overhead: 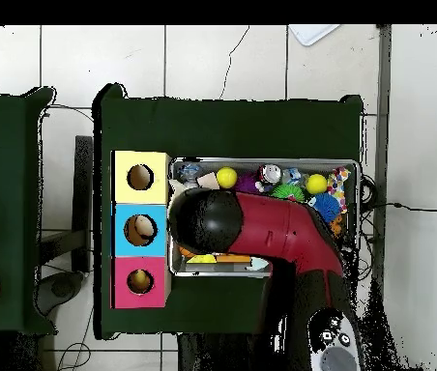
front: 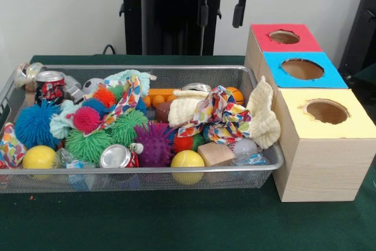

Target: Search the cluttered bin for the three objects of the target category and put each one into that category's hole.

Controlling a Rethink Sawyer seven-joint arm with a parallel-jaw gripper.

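The gripper (front: 221,9) hangs at the top of the front view, its 2 dark fingers (front: 239,9) pointing down with a clear gap between them and nothing held, well above the back rim of the wire mesh bin (front: 147,171). In the overhead view the red and black arm (overhead: 261,232) reaches across the bin and hides the gripper along with much of what lies below it. The bin sits on the green table (front: 176,221) and is packed with clutter: a blue spiky ball (front: 34,124), a pink spiky ball (front: 86,119), 2 green spiky balls (front: 88,145), a purple spiky ball (front: 154,143), a yellow ball (front: 39,157) at the front left and another yellow ball (front: 187,160) against the front rim, a wooden block (front: 215,154), a can (front: 117,157) tilted with its end facing up near the front, an upright can (front: 50,86) at the back left, a colourful patterned cloth (front: 214,116) and a cream knitted cloth (front: 263,116) draped against the bin's right end. Just beside that end stand 3 wooden boxes in a row, each with a round hole in its top: the yellow-topped box (front: 346,127) nearest the front, the blue-topped box (front: 329,77) in the middle, and the red-topped box (front: 261,36) at the back.
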